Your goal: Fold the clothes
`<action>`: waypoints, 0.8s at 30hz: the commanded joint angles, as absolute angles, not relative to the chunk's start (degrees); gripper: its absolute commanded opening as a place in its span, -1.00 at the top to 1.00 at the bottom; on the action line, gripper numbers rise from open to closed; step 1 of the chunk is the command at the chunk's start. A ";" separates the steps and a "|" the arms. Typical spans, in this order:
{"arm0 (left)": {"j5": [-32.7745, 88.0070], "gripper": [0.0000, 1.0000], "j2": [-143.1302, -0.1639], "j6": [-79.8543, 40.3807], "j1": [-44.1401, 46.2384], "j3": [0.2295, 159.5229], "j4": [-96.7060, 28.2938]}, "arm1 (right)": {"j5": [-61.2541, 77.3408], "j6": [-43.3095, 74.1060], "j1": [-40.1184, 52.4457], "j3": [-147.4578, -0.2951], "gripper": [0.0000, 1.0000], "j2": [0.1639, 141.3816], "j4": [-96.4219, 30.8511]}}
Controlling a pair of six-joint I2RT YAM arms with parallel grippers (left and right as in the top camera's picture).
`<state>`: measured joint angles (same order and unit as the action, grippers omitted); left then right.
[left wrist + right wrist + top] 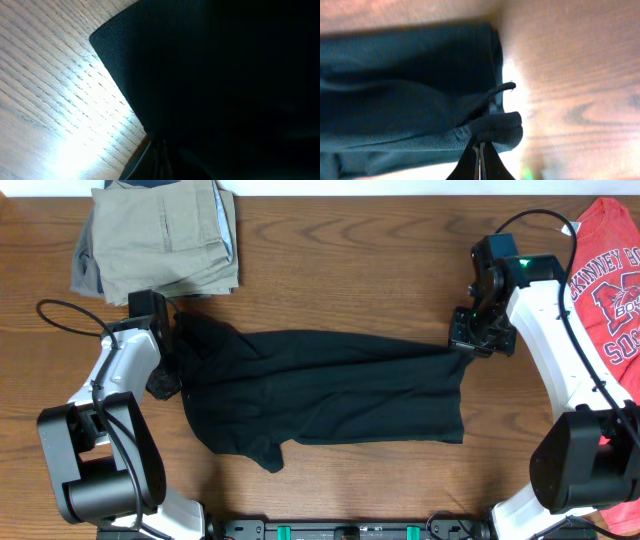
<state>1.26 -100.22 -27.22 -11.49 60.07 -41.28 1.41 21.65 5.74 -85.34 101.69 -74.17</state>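
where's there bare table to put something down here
Biggest bare patch: the wooden table along the far edge, between the folded khaki trousers and the right gripper, beyond the black soft T-shirt. A narrower strip runs along the shirt's near edge. Crowded: the left gripper in front of the trousers, and the right arm beside the red printed T-shirt.

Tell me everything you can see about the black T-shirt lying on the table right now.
The black T-shirt is plain, soft, dark fabric, stretched sideways and mostly flat on the wooden table, with shallow wrinkles. A flap, perhaps a sleeve, sticks out at its lower left. No logo or label shows. Its left end is bunched where the left gripper is shut on it, and the right gripper is shut on its upper right corner, which is folded into a small lump.
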 commanded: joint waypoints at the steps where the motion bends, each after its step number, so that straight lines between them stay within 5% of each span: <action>1: 0.36 0.88 -99.55 -27.92 -11.73 59.81 -41.39 | 0.03 20.73 5.67 -85.08 0.98 101.36 -75.31; 24: 0.40 0.88 -99.55 -27.73 -11.73 59.81 -41.41 | -3.75 23.16 10.57 -84.62 0.98 86.13 -75.59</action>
<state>1.26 -100.22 -27.22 -11.49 60.07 -41.30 -0.16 22.37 9.21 -84.68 86.50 -76.40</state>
